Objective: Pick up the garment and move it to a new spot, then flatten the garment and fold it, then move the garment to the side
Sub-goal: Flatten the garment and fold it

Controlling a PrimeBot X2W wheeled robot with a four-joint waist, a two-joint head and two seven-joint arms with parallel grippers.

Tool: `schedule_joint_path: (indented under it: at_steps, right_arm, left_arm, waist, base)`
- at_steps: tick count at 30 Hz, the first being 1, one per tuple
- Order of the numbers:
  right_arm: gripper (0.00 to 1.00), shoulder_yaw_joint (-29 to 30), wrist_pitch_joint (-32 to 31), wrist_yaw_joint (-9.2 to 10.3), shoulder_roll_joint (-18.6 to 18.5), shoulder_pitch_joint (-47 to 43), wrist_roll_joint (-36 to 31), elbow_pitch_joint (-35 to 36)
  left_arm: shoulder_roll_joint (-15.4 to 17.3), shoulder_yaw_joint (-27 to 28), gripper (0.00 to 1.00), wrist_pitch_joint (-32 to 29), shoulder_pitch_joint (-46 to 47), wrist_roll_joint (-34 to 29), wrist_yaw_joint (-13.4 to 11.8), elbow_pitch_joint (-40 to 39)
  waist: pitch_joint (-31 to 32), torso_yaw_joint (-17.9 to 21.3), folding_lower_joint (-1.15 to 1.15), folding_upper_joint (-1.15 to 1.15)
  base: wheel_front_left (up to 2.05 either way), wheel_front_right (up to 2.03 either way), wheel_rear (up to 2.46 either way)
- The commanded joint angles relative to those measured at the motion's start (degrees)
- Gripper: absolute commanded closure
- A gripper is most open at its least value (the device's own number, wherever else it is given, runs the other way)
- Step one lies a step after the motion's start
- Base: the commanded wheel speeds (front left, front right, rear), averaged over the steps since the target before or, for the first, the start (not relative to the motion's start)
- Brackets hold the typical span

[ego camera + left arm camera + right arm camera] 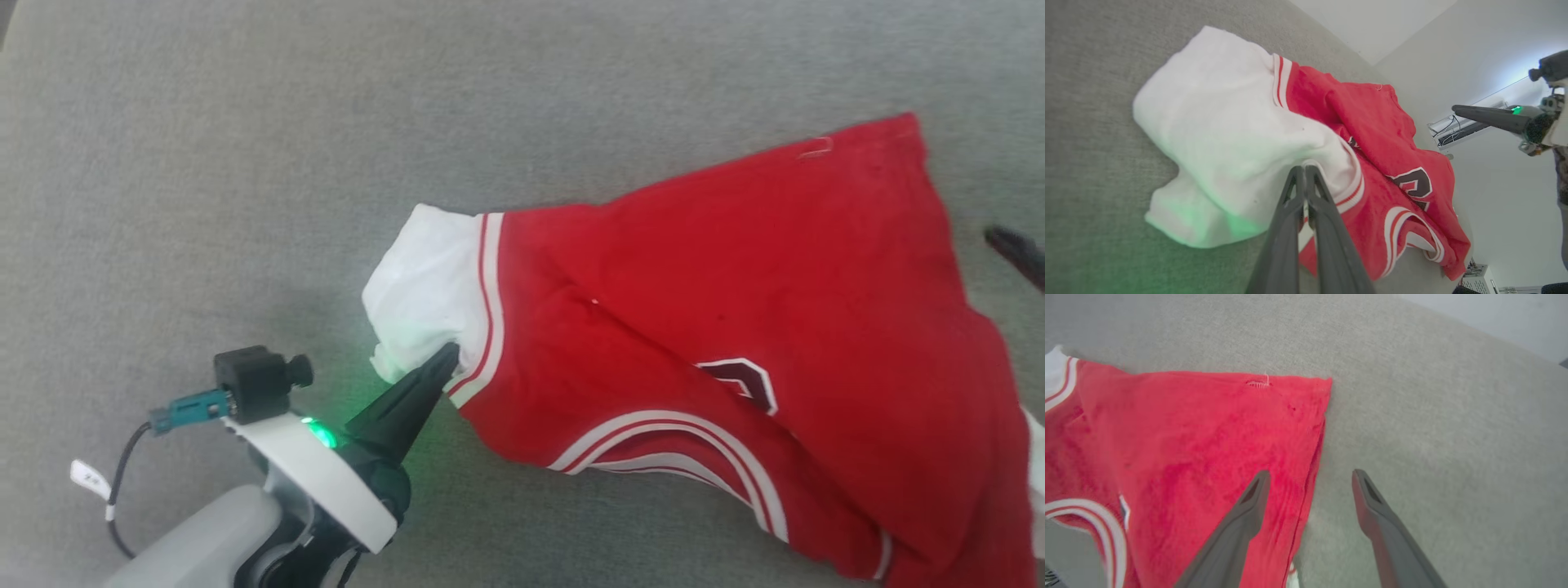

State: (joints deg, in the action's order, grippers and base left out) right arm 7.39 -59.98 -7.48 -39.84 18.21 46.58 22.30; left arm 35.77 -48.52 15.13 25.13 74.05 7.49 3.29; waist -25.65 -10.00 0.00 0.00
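The garment (735,327) lies on the grey surface (204,147), in the right half of the head view, and it runs out of the picture at the near right corner. It is not flat: the red cloth has folds, and one part lies over another. Its white panel (424,286) makes the left end and is a little bunched.

The left gripper (447,355) comes in from the near left, with its tips at the near edge of the panel. In the left wrist view its fingers (1284,237) are pressed together and a fold of white cloth is pinched at the tips, so it has hold of the garment. The right gripper (1310,473) is at the right edge of the garment. It is wide open and holds nothing: one finger is over the red cloth, the other over the bare surface. It does not touch the cloth.

A red-and-white trim (488,310) borders the panel. A black numeral (743,382) with a white outline shows near the middle, partly hidden by a fold. A green light (320,433) glows on the left wrist.
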Motion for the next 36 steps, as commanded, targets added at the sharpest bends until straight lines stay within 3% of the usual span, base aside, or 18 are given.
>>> schedule_joint_path:
  at_steps: [1,8,15,16,17,18,26,32,36]
  right_arm:
    - [0.0,-2.3,0.7,-0.02,0.0,3.4,-1.9,-2.6]
    - [0.0,-16.0,1.5,-0.02,1.2,18.8,-8.9,-21.8]
    - [0.02,-22.6,3.0,-0.01,0.0,20.6,-8.7,-29.4]
    - [0.67,-23.1,3.3,-0.01,-0.2,20.5,-8.3,-29.9]
    - [0.89,-23.2,4.0,-0.01,-0.1,20.6,-7.9,-30.2]
    - [1.0,-23.1,5.0,-0.01,0.0,20.8,-7.4,-30.5]
    - [1.0,-16.8,16.1,0.0,2.3,25.1,-6.7,-32.8]
    - [1.0,-8.9,23.5,-0.01,7.9,33.0,-10.4,-39.4]
    - [1.0,-2.1,29.4,-0.01,13.4,42.2,-14.5,-45.1]
  left_arm:
    - [-0.4,-0.4,1.0,0.0,1.2,-0.5,-0.1,0.1]
    - [-2.9,-1.8,1.0,0.0,3.8,-0.3,-0.1,0.8]
    - [-3.9,-1.6,1.0,0.0,3.7,-0.3,-0.1,1.3]
    - [-3.9,-1.6,1.0,0.0,3.6,-0.3,-0.1,1.4]
    - [-3.7,-1.7,1.0,0.0,3.7,-0.4,-0.1,1.6]
    - [-3.5,-1.8,1.0,0.0,4.1,-0.5,-0.1,1.7]
    - [-0.7,0.3,1.0,0.0,9.1,-0.9,-0.1,2.8]
    - [1.6,1.4,1.0,-0.2,21.8,1.5,-0.1,6.0]
    - [1.7,3.8,1.0,-1.1,33.8,4.2,-0.1,12.5]
  waist:
    - [-1.6,-1.6,0.0,0.0]
    - [-4.2,-5.0,0.0,0.0]
    - [-4.9,-5.4,0.0,0.0]
    - [-4.8,-5.2,0.0,0.0]
    - [-4.8,-4.9,0.0,0.0]
    - [-4.6,-4.7,0.0,0.0]
    - [-3.5,-1.7,0.0,0.0]
    - [-4.6,1.6,0.0,0.0]
    - [-5.9,3.9,0.0,0.0]
  base:
    - [0.0,0.0,0.0]
    - [0.0,0.0,0.0]
    - [0.0,0.0,0.0]
    - [0.0,0.0,0.0]
    - [0.0,0.0,0.0]
    - [0.0,0.0,0.0]
    - [0.0,0.0,0.0]
    - [0.0,0.0,0.0]
    - [0.0,0.0,0.0]
